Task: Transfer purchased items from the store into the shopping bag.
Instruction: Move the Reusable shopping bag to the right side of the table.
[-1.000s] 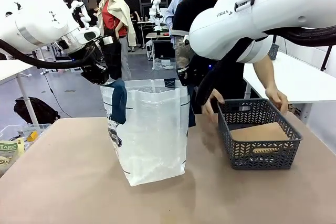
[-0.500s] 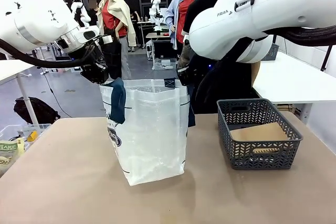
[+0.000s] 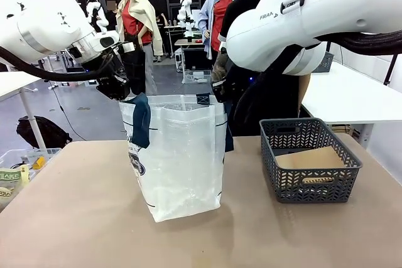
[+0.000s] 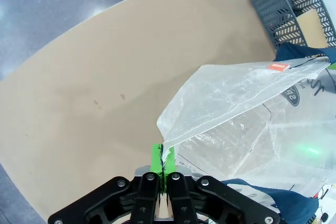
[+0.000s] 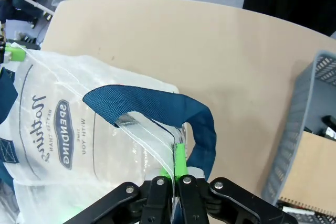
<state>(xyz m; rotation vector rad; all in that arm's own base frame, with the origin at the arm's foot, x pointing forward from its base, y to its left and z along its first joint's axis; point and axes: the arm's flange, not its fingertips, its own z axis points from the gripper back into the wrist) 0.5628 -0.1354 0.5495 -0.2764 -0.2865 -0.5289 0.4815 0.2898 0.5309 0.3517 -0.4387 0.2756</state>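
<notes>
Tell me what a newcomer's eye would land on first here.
The tall translucent shopping bag stands in the middle of the table with its mouth stretched open. The left gripper pinches one corner of the rim and the right gripper pinches the opposite rim beside a navy strap handle. To the robot's right of the bag sits the dark grey basket, holding a flat brown cardboard-like piece.
</notes>
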